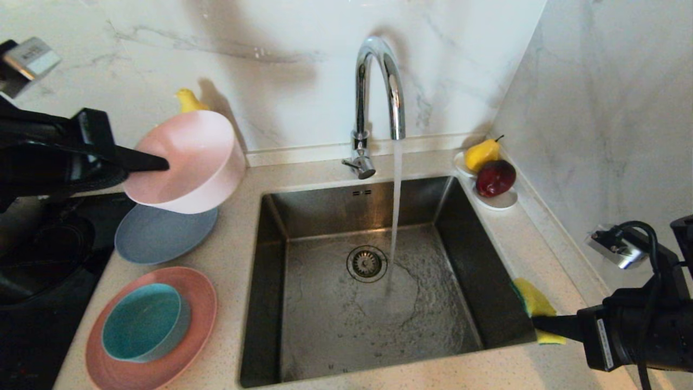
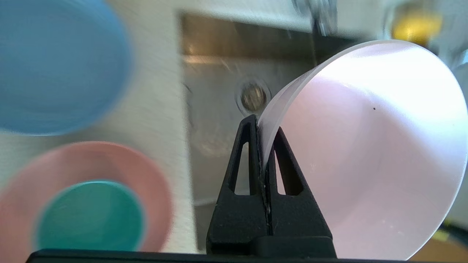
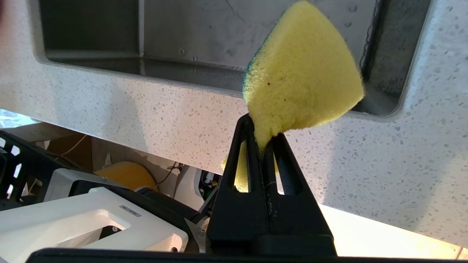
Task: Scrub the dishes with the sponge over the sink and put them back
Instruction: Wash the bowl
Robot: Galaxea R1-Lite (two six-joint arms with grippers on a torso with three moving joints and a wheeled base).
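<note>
Nearest the camera at the left, a teal matte bowl [image 1: 142,322] is seen resting inside a larger salmon-pink plate [image 1: 197,303] on the pale speckled stone table [image 1: 233,254]. Just beyond them a blue-grey plate [image 1: 157,235] lies flat. Above that plate a pale pink matte bowl [image 1: 189,160] is held tilted in the air, its rim pinched between the clenched fingers of the left gripper [image 1: 159,161]; in the left wrist view the wall of the bowl is seen wedged between the two black fingers [image 2: 252,153].

To the right, the large square stainless steel sink [image 1: 303,216] is being filled by a stream from the curved chrome faucet [image 1: 379,92], the water landing beside the round drain strainer [image 1: 366,263]. A small white fruit dish [image 1: 501,201] with a yellow pear [image 1: 482,154] and a dark red fruit [image 1: 495,177] stands at the far right corner.

At the near right edge of the sink, a small yellow sponge with a dark green scouring side [image 1: 533,303] is squeezed by the closed fingers of the right gripper [image 1: 541,323].

The bowl appears ready to be brought over the basin. For a good scrub, the bowl should be kept tilted with its open face toward the sponge, the rim grip held firm, and the sponge swept round the inside near the stream without knocking the faucet.
</note>
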